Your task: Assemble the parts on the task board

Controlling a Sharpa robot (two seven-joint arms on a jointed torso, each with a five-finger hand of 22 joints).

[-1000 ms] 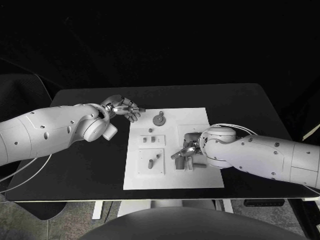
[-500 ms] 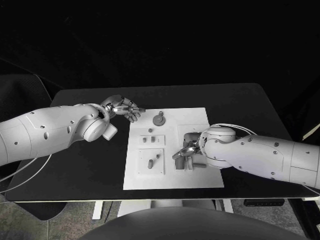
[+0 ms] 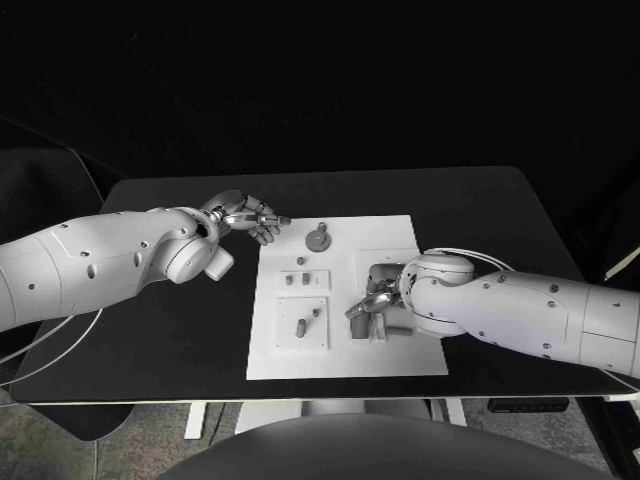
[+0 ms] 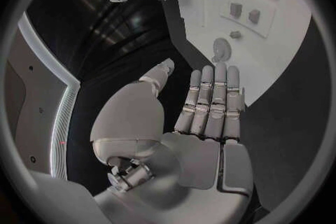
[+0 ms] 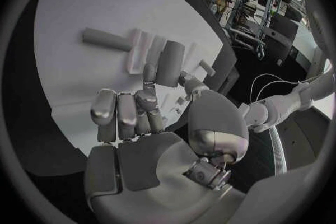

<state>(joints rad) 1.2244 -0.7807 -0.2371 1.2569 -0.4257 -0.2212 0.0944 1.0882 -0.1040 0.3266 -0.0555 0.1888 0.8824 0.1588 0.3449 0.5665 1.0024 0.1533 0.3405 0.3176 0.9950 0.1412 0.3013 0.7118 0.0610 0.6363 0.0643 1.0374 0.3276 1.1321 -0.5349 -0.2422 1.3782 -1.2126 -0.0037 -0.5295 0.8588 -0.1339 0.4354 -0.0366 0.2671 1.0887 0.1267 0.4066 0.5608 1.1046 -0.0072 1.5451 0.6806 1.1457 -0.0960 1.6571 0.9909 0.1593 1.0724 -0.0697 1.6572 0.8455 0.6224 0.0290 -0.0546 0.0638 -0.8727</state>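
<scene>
Task board (image 3: 342,350) lies flat at the centre of the black desk (image 3: 508,215). Right hand (image 3: 374,303) pinches a grey cylindrical part (image 5: 170,63) over the board's right half. Left hand (image 3: 248,217) hovers beyond the board's far-left corner, fingers extended, holding nothing.

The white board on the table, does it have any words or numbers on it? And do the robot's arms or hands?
None can be read.
The task board looks plain white, with grey parts and no print on it.
The left hand and right hand show no label or number.
</scene>
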